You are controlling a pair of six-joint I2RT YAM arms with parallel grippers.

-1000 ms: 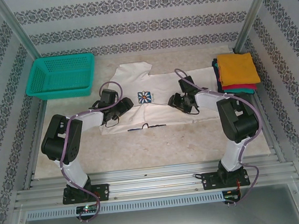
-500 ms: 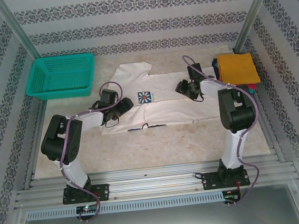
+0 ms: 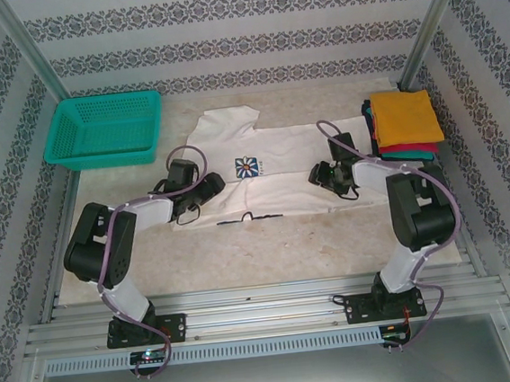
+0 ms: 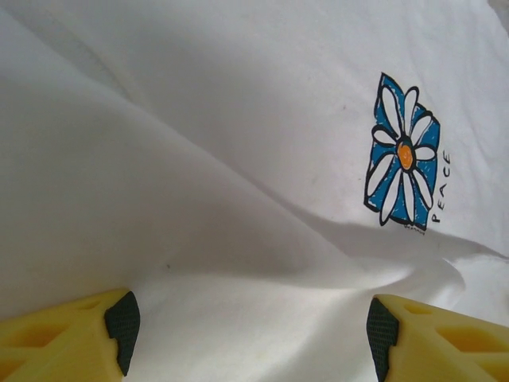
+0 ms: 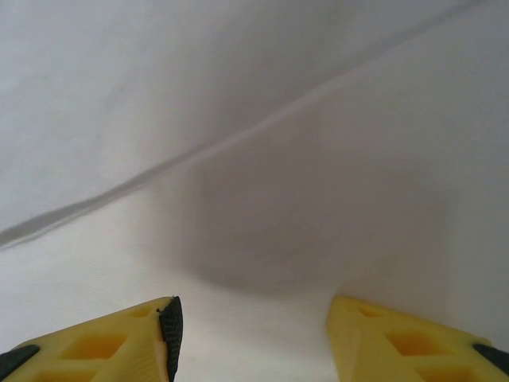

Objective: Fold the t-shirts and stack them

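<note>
White daisy t-shirt runs left-right across the desk, one arm over each half. Both jaws open over cloth, gripping nothing.

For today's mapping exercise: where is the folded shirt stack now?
In the top view, the folded stack sits far right on the table, beside the white t-shirt, beyond the right gripper.

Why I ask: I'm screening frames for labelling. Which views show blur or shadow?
Top external: sharp and evenly lit, shirt clear. Left wrist: print crisp, soft shadows along the folds. Right wrist: broad grey shadow on the shirt ahead of the right gripper.
</note>
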